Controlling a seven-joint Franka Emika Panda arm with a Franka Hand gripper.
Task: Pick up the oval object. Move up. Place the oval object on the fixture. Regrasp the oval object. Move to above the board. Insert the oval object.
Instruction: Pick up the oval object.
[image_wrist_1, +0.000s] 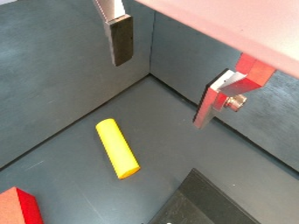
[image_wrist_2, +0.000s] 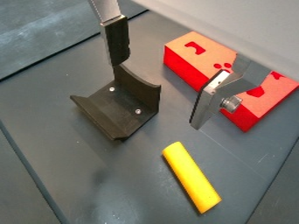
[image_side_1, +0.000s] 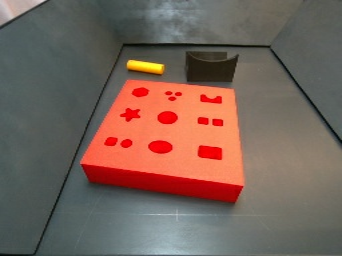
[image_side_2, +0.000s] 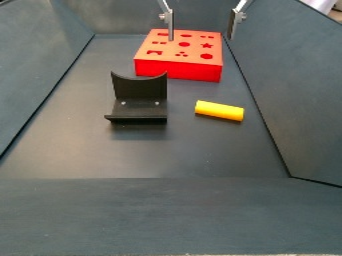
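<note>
While pincer hangs open, oval object on floor, board cut-outs bare

The yellow peg lies flat on the floor, just beside the dark fixture. The red board lies flat near them. The hand hangs open above, holding nothing.

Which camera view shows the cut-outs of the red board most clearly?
A side view shows the board best: its whole top faces the camera, every cut-out visible. The other side view shows it far and foreshortened. One wrist view shows a part behind the open gripper, the other only a corner.
</note>
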